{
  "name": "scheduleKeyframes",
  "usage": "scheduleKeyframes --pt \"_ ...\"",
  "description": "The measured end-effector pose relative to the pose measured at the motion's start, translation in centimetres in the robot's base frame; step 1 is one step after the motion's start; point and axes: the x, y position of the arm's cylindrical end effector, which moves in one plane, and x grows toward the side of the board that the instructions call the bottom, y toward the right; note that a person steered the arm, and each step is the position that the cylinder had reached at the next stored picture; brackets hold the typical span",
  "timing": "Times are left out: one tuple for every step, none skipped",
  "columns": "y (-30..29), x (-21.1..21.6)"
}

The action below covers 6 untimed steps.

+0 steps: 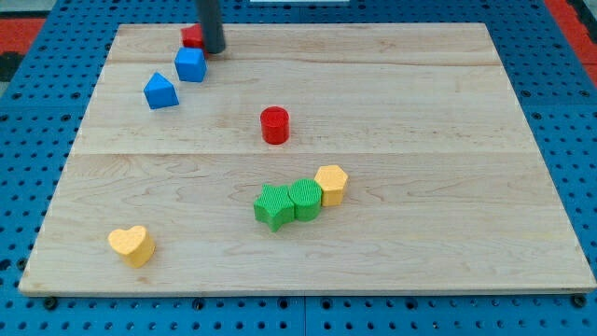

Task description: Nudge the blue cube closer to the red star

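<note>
Blue cube [190,64] sits far left on the board [373,233], at 7 o'clock of my tip [215,50] and just beside it. Red star [192,37], half hidden, touches the tip at 9 o'clock. Bare rod: nothing grasped.

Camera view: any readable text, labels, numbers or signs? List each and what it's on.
None: no readable text, label, number or sign.
Wooden board: only grain.
Blue cube, red star, other blocks: plain faces.
My tip: unmarked dark rod.
Blue pegboard: only holes.
</note>
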Motion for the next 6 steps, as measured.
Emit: scheduleKeyframes --pt "-3.2 -0.1" --pt "5.2 0.6" --pt "10.6 2.2" --pt "5.7 5.8" --pt "0.6 6.9" --pt "0.5 5.5"
